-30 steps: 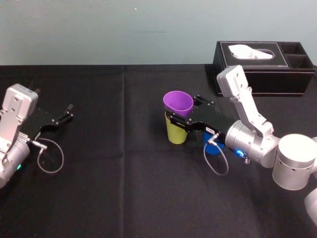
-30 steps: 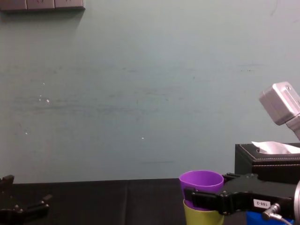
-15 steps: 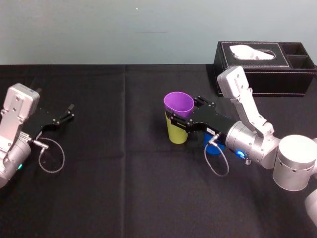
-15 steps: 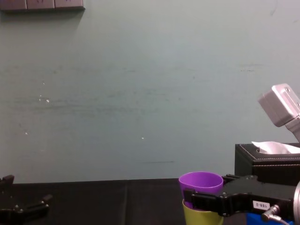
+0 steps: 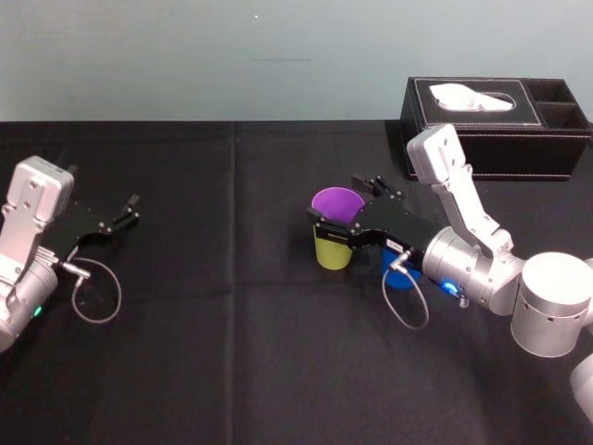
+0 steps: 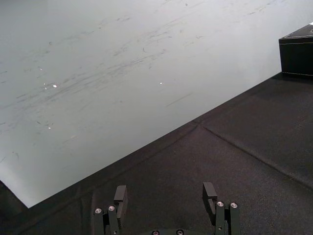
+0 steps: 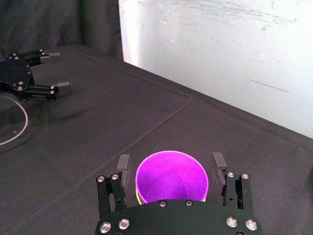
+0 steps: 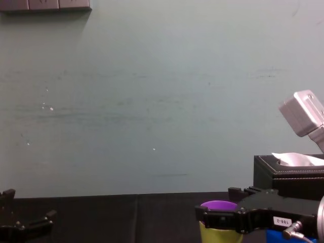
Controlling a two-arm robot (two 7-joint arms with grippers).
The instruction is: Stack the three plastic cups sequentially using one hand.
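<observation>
We note the purple cup point(image 5: 336, 201) seated in the yellow-green cup point(image 5: 332, 252), both between the right gripper's point(image 7: 171, 160) jaws, which stand open just clear of the rim, holding nothing. The blue cup point(image 5: 400, 278) sits behind the jaws. We judge the cups light, slick and thin-walled, so grip mid-wall, gently. The left gripper point(image 6: 165, 191) is parked with its jaws open, well apart.

Even, diffuse room light. The pale wall point(image 8: 152, 101) is the brightest field and carries a few small bright specks point(image 6: 54, 85). The black counter point(image 5: 232, 352) reflects little, so shadows cast on it are barely legible. Soft sheen lies on the silver right arm point(image 5: 551, 306). The purple cup point(image 7: 171, 176) is lit evenly inside, without glare.
</observation>
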